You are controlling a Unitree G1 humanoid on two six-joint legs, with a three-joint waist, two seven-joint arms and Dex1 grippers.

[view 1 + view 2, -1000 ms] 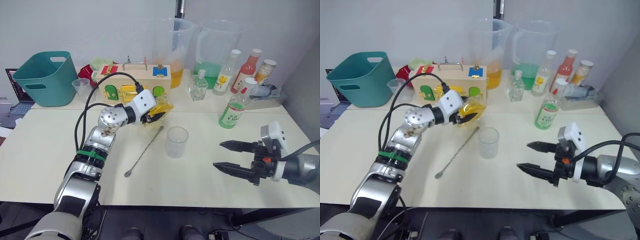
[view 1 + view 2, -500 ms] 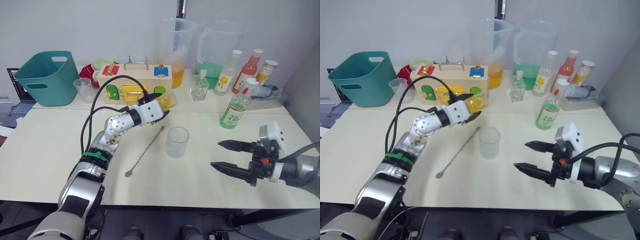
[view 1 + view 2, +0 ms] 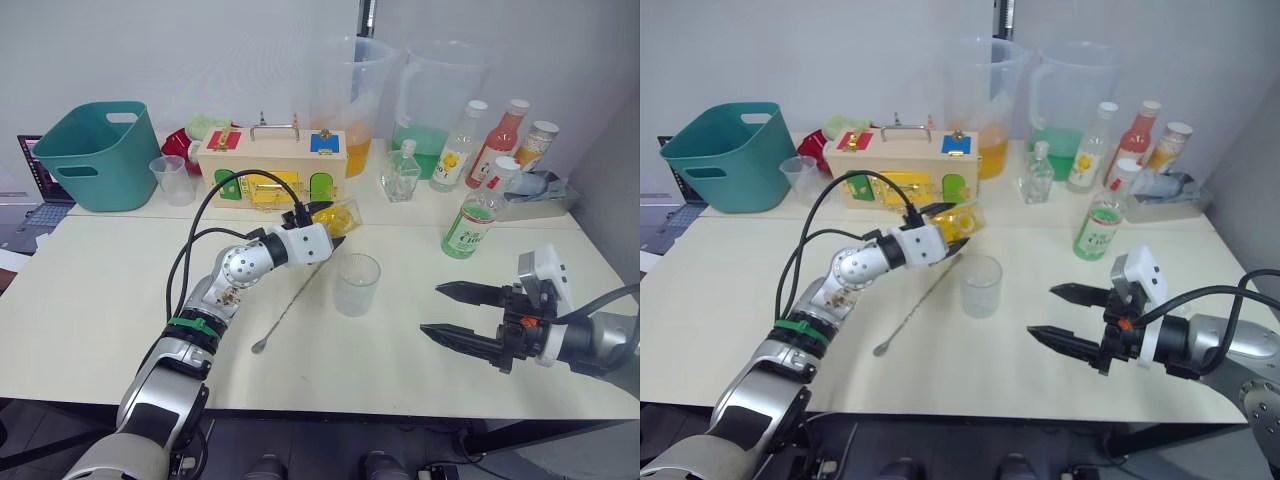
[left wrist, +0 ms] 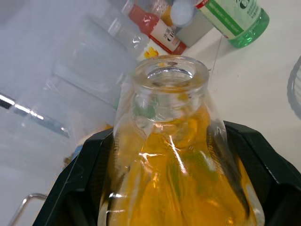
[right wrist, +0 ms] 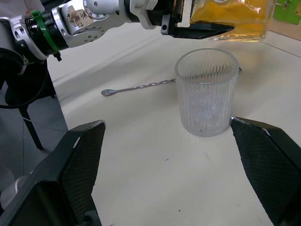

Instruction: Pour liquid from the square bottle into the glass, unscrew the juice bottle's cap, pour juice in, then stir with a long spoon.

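Note:
My left gripper is shut on the square bottle, which lies tipped on its side just above and to the left of the glass. In the left wrist view the bottle's neck is open, with yellow-orange liquid behind it. The ribbed glass stands upright mid-table. The long spoon lies flat to its left. The juice bottle with its white cap stands at the right rear. My right gripper hovers open to the right of the glass, holding nothing.
A teal basket and a plastic cup stand at the back left, and a wooden box sits behind my left gripper. Two large jugs and several bottles line the back right.
My left arm has swung to the right, bringing the square bottle right and down toward the glass, tipped further onto its side. The right gripper has stayed in place.

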